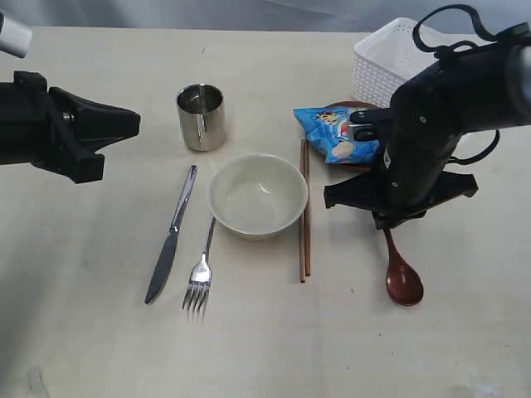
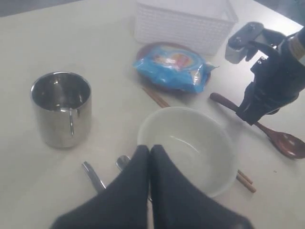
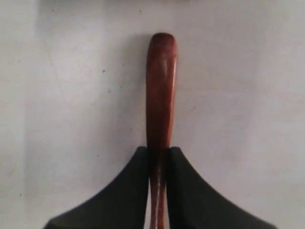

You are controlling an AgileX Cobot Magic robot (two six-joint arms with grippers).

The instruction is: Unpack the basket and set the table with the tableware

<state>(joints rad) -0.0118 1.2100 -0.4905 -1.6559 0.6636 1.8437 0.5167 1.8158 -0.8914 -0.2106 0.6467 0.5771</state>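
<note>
Your right gripper (image 3: 159, 155) pinches the spoon (image 3: 161, 81) by its handle (left gripper (image 2: 150, 157) sits closed, empty); set it flat, parallel to the chopsticks (image 1: 304, 217), before letting go.

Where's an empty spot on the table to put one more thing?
The table is bare along the edge nearest the exterior camera, past the fork and spoon. There's more room beside the knife, away from the bowl. It's crowded from the chopsticks to the basket: snack bag, plate, right gripper.
</note>
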